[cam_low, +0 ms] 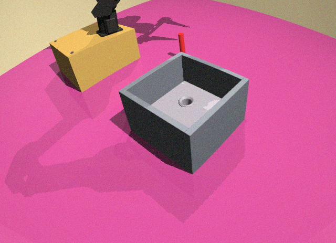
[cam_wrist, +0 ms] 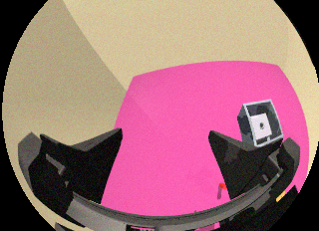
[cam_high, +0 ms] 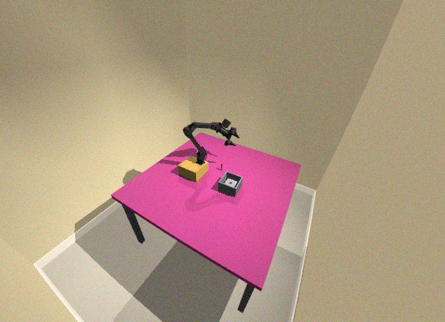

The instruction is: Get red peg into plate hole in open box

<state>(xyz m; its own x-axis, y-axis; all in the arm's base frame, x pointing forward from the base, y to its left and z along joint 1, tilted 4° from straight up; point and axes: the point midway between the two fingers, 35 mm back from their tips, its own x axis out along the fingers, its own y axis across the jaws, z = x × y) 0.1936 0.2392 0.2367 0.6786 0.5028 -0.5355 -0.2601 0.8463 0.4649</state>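
The pink worktop (cam_high: 251,218) (cam_low: 284,154) (cam_wrist: 169,102) is filling the middle and lower part of the top view, tilted, with its near corner pointing to the lower right. Above it, just over the centre of that frame, the black arm (cam_high: 206,125) (cam_low: 108,20) is reaching out from the yellow block (cam_high: 187,170) (cam_low: 105,61), which is sitting left of the open box. The grey box (cam_high: 227,190) (cam_low: 217,121) (cam_wrist: 245,126) is standing right of the block, near the centre in the exterior view and at the right in the wrist view, its pale plate (cam_high: 229,182) (cam_low: 168,105) (cam_wrist: 256,131) lying at the bottom with the hole uncovered. The hand (cam_high: 237,140) (cam_wrist: 166,134) is hanging high over the worktop, released, its fingers spread wide with nothing between them. The red peg (cam_high: 221,166) (cam_low: 181,43) (cam_wrist: 222,185) is standing upright behind the box, at the upper centre of the exterior view and beside the right-hand finger, low in the wrist view. The step in hand seems to be the approach, with the grasp not yet made; the next move is calling for centring the peg between the fingers, then lowering around it before closing.
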